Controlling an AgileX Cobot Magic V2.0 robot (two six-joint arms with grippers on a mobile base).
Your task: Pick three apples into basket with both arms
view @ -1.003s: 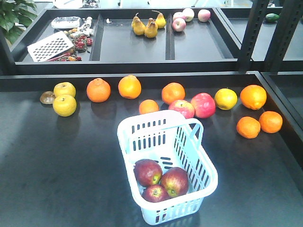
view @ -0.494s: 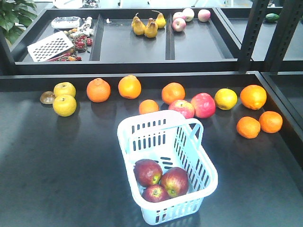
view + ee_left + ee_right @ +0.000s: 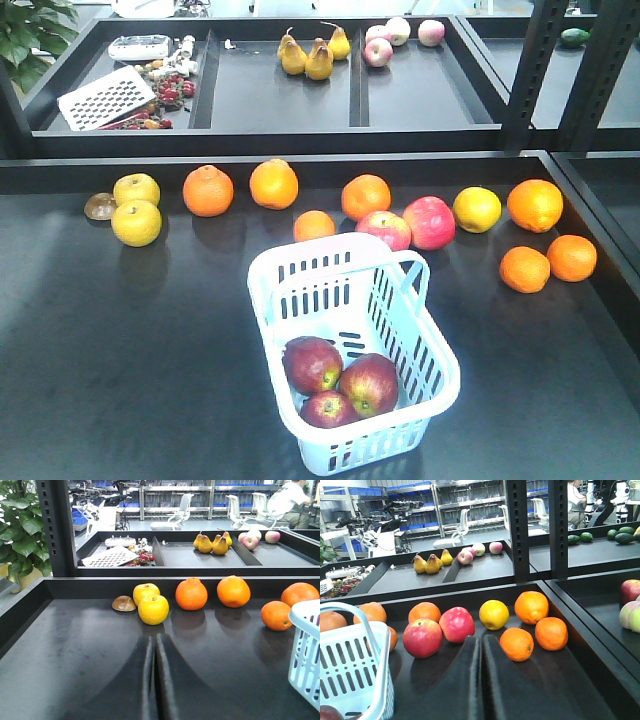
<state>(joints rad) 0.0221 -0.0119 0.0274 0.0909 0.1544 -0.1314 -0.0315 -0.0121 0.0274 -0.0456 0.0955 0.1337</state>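
Down at the near end of the basket [image 3: 352, 300], the three apples [image 3: 340, 385] lie together on its slotted floor, touching one another: one to the left, one to the right and a smaller one in front. The basket sits on the dark table [image 3: 120, 370], turned slightly, with one loop handle raised along its right side.

Neither arm appears in the front view. From the left wrist camera, the left gripper [image 3: 154, 680] shows as two dark fingers pressed together with only a thin seam between them, holding nothing, low over the table. Ahead of it lie two yellow apples [image 3: 150, 602], a small brown half-shell [image 3: 124, 603] just beside them, and a few oranges [image 3: 212, 592]; the corner of the basket shows at the right edge.

From the right wrist camera, the right gripper [image 3: 480, 680] looks the same: fingers closed against each other, with nothing between them. Two pink-red apples [image 3: 440, 630] sit just beyond its tip to the left, a lemon-yellow fruit [image 3: 494, 614] ahead, and further oranges to the right. The basket stands at the left, with a sliver of one dark apple showing at the bottom corner.

On the shelf behind the table rest pears [image 3: 312, 55], pale apples [image 3: 398, 38] and a white grater [image 3: 105, 97].
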